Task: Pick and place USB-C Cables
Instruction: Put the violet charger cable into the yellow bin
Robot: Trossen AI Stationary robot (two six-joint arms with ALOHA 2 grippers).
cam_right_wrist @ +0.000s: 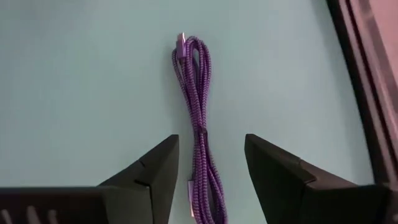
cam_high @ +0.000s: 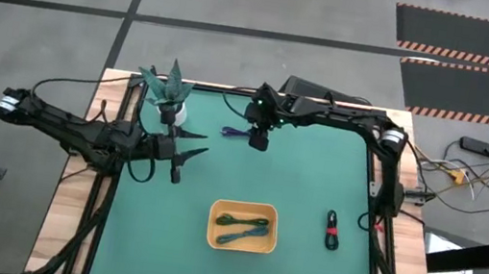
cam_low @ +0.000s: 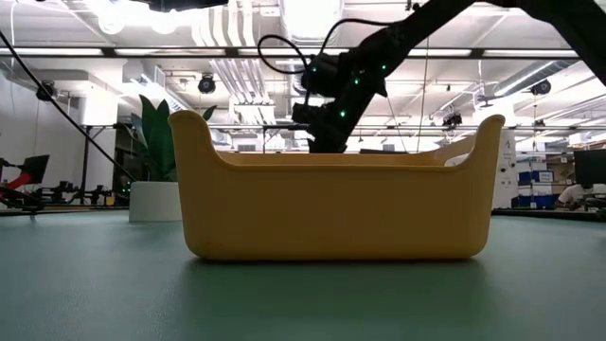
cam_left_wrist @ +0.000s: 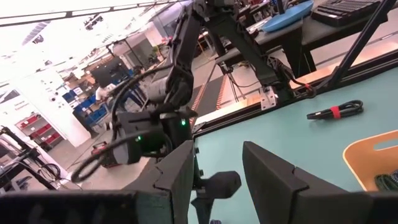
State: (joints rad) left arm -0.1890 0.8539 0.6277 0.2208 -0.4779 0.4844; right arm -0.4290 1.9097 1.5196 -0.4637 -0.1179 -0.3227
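While right claw (cam_right_wrist: 205,180) hangs open above purple cable (cam_right_wrist: 198,124), fingers straddle bundle without touching. Cable lies flat on green bench (cam_high: 315,186), far side from yellow tray (cam_high: 244,227), well apart. Tray already holds two cables (cam_high: 240,229). Black cable with red band (cam_high: 332,231) lies just right of tray. Purple bundle looks light, limp, braided; best pinched across middle of loops. Left claw (cam_left_wrist: 217,180) waits left of tray, fingers parted, empty.

Both arms are black, w/ jointed segments and black wires along them. Right arm's wrist (cam_high: 266,111) has green lights; fingers (cam_right_wrist: 147,180) are dark, wedge-shaped.
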